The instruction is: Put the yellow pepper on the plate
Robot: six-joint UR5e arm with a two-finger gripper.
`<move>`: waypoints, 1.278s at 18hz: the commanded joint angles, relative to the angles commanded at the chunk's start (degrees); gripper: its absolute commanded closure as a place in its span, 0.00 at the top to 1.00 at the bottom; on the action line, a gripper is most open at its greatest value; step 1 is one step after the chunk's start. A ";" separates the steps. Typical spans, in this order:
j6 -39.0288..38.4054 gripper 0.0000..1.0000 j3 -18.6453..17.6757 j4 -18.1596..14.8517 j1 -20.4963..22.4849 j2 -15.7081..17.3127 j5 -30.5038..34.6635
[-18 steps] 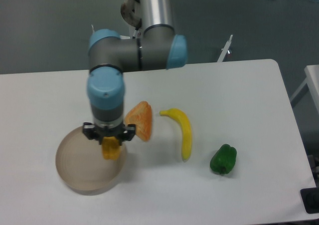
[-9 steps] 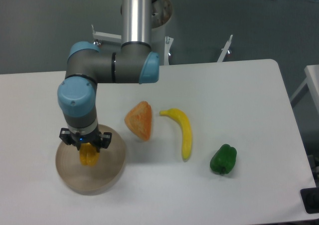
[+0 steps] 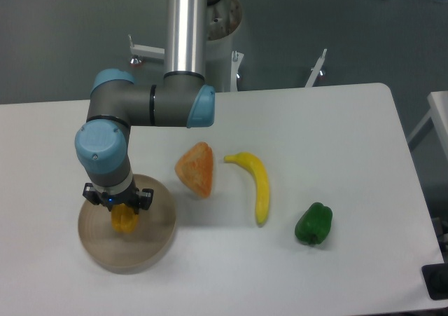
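The yellow pepper [image 3: 125, 221] is a small yellow-orange lump hanging below my gripper [image 3: 123, 216], over the middle of the plate. The plate [image 3: 150, 242] is a round beige-tan disc at the front left of the table. My gripper points straight down and is shut on the pepper, whose top is hidden between the fingers. I cannot tell whether the pepper touches the plate's surface.
An orange triangular wedge [image 3: 197, 169] lies just right of the plate. A curved yellow banana [image 3: 257, 183] lies right of it. A green pepper [image 3: 313, 224] sits further right near the front. The arm's elbow [image 3: 150, 106] hangs above the table's left part.
The gripper carried the yellow pepper left from the plate's right rim to over its middle. In the last half second it only shifted slightly.
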 joint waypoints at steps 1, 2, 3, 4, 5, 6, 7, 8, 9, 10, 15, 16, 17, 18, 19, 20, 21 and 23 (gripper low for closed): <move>0.00 0.52 0.00 0.00 0.00 -0.09 0.09; 0.00 0.52 0.00 0.00 0.00 -0.09 0.17; 0.00 0.52 0.00 0.00 0.00 -0.35 0.09; 0.09 0.52 0.00 0.00 0.00 -0.35 0.09; 0.09 0.52 0.09 0.00 0.00 -0.44 0.09; 0.09 0.53 0.09 0.00 0.00 -0.35 0.09; 0.09 0.54 0.09 0.00 0.00 -0.35 0.09; 0.09 0.54 0.09 0.00 0.00 -0.35 0.09; 0.09 0.54 0.00 0.09 0.00 -0.35 0.09; 0.09 0.55 0.00 0.00 0.00 -0.35 0.09; 0.61 0.92 0.09 0.35 0.09 -0.09 0.18; 0.70 0.96 0.17 0.26 0.09 0.09 0.18; 0.70 0.99 0.26 0.26 0.09 0.26 0.09; 0.70 0.99 0.26 0.18 0.17 0.44 0.09; 0.70 1.00 0.61 0.09 0.26 0.53 0.09; 0.79 1.00 0.88 0.00 0.44 0.79 0.09; 0.88 1.00 0.79 0.09 0.70 1.49 0.09; 1.14 1.00 1.05 0.35 2.98 2.89 0.09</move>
